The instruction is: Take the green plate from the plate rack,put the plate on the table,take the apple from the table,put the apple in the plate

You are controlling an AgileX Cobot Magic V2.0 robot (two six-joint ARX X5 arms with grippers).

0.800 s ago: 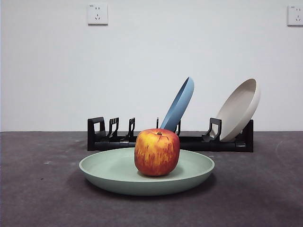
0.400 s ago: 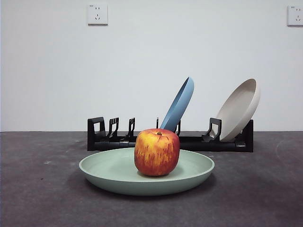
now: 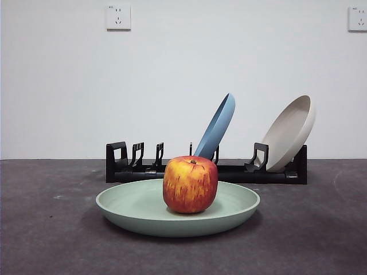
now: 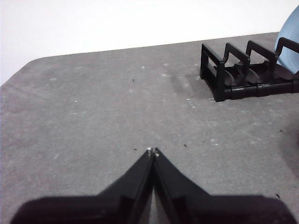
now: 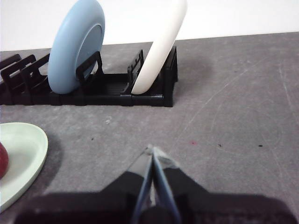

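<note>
The left gripper [image 4: 152,151] has its two black jaws pressed together tip to tip, holding nothing, and hangs over bare worktop [image 4: 93,116]. Ahead of it and off to one side stands the empty end of the plate rack [image 4: 243,72], well apart from the jaws, with a sliver of the blue plate [image 4: 289,42] showing beyond the slotted holders.

The right gripper [image 5: 153,151] is likewise closed with nothing between its jaws, over the worktop [image 5: 233,116]. Straight ahead of it, some way off, the plate rack [image 5: 117,91] carries the blue plate [image 5: 77,44] and, just beside it toward the rack's end, the beige plate [image 5: 161,42], both leaning in their slots. Nearer the right gripper and off to its side lies the green plate [image 5: 23,158], flat on the worktop, with the edge of the apple [image 5: 3,161] showing inside it.

In the front view the apple [image 3: 190,184] sits upright near the middle of the green plate [image 3: 126,209], which rests on the worktop [image 3: 46,229] in front of the plate rack [image 3: 229,172]. Neither gripper appears in that view.
</note>
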